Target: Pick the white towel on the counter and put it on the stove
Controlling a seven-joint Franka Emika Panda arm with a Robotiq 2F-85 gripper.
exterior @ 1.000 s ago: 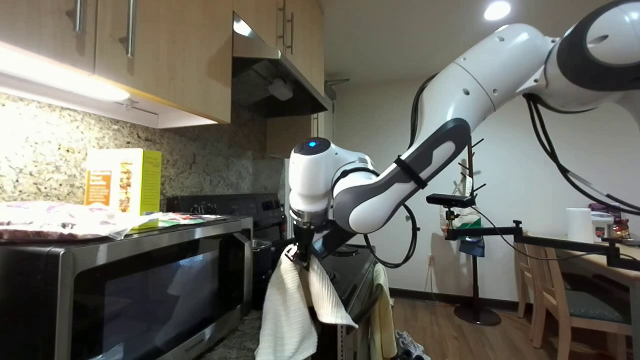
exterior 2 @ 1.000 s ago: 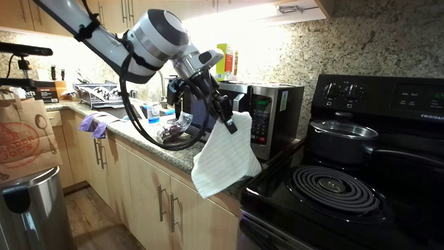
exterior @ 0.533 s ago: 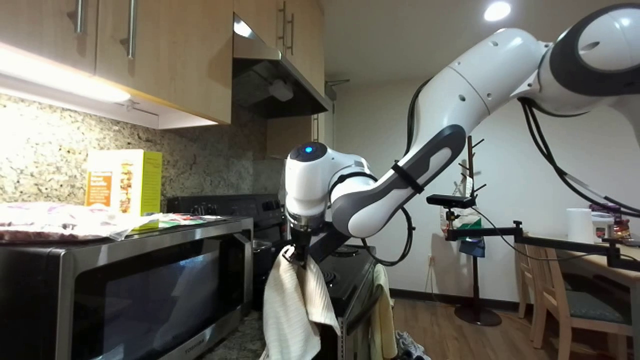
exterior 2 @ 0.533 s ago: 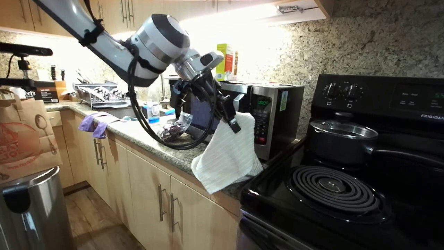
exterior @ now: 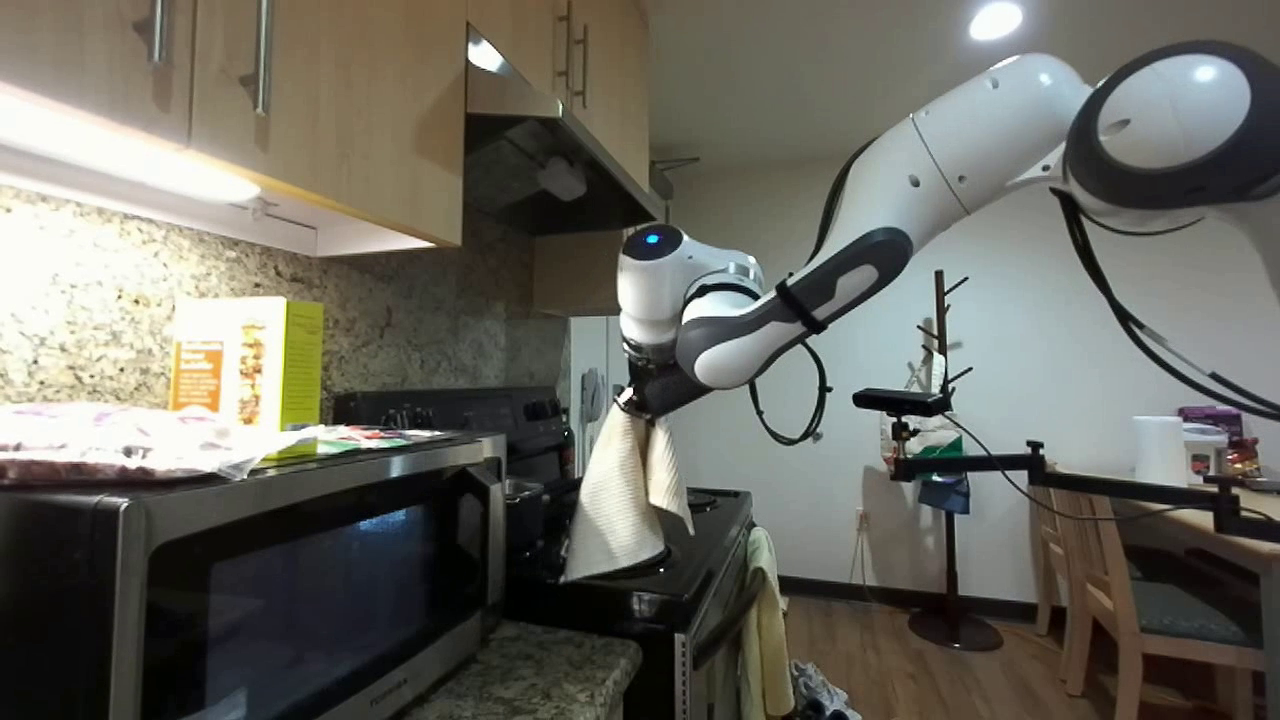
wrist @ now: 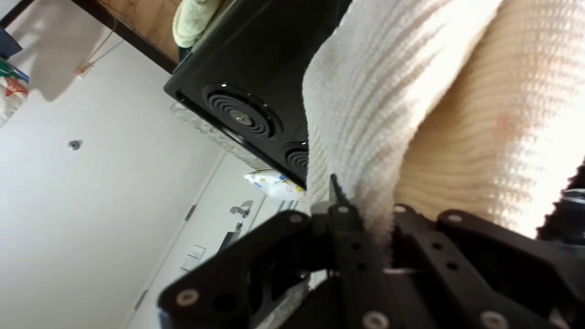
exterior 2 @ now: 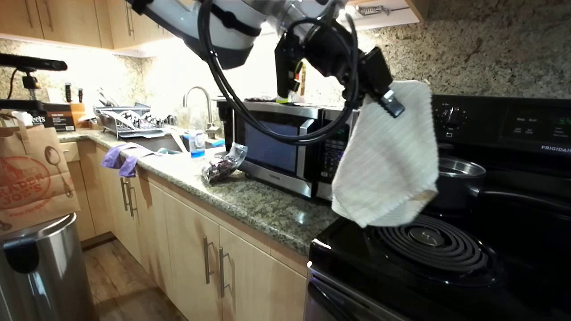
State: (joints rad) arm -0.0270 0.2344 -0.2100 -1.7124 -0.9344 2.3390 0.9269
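One white towel is dangling from the gripper, fingers pinching it near the top. It's hanging over the stove, though from where I'm standing I can't tell if the bottom edge touches. Black pot parked at the back of the stove, yellow dishcloth draped over the oven handle, and the microwave sits next door on the counter.

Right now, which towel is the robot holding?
The white towel: it is pinched in the gripper and hangs from it. The pale yellow towel hangs at the front of the stove, away from the gripper.
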